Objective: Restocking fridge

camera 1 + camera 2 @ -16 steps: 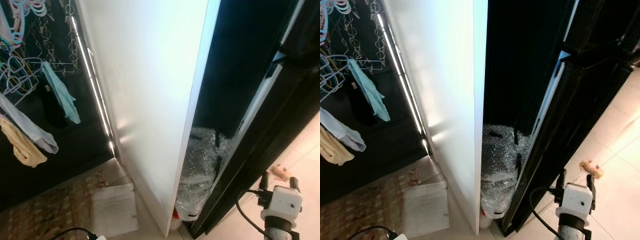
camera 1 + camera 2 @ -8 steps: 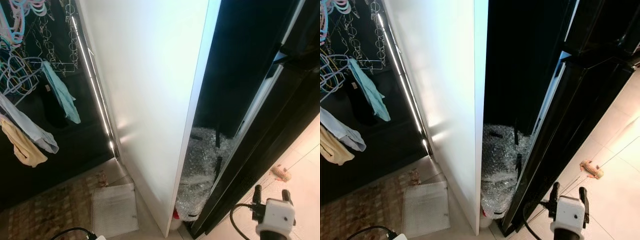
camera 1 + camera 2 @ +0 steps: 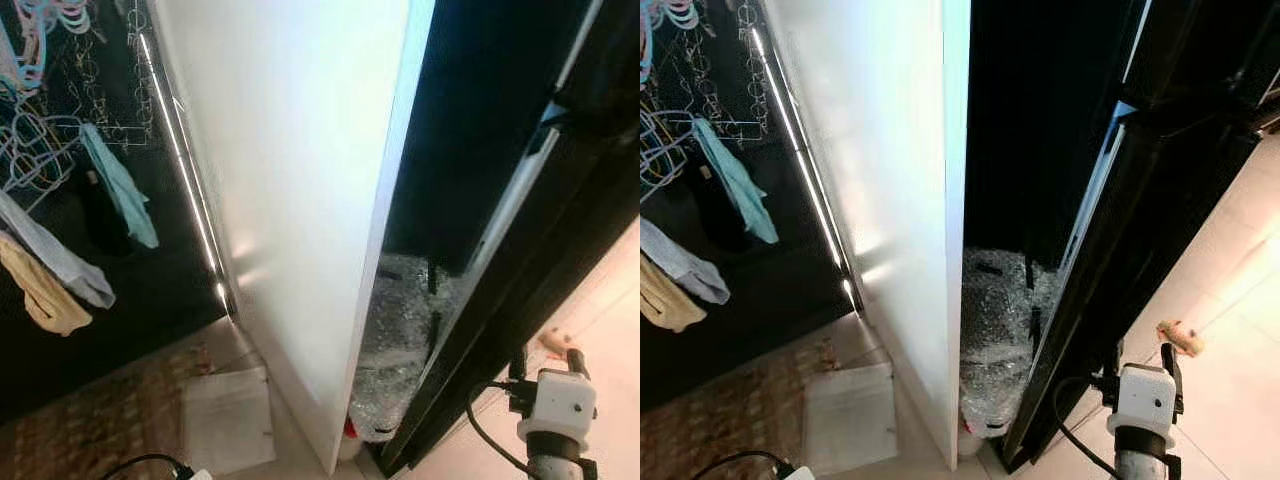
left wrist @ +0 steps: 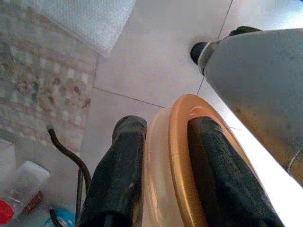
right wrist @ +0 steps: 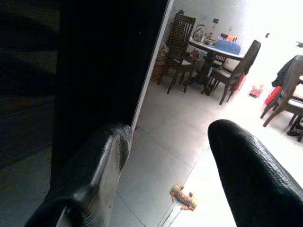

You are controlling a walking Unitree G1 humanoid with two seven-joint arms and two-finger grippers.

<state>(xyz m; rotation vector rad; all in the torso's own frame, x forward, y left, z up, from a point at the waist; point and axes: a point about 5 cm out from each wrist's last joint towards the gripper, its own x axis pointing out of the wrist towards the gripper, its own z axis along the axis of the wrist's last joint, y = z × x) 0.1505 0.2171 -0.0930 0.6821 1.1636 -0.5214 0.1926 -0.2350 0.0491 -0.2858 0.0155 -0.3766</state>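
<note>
The left gripper (image 4: 163, 182) is clamped on a round container with an orange lid (image 4: 187, 156), one black finger (image 4: 118, 175) on each side of it, held low over the pale floor tiles (image 4: 156, 52). The right gripper (image 5: 165, 170) has its fingers spread apart with nothing between them; it hangs at the lower right, close by the black fridge (image 3: 1140, 220), whose dark door (image 3: 520, 250) stands ajar. A tall white panel (image 3: 300, 180) rises just left of the fridge, and in the narrow gap between the two sits a bundle of bubble wrap (image 3: 995, 330) on the floor. Near the foot of the panel lie a white sheet (image 3: 230, 415) and a patterned rug (image 3: 90, 425). Clothes on hangers (image 3: 60, 200) hang at the far left. A small orange object (image 5: 184, 197) lies on the tiles beyond the fridge, and a dining table with chairs (image 5: 213, 56) stands further off.
</note>
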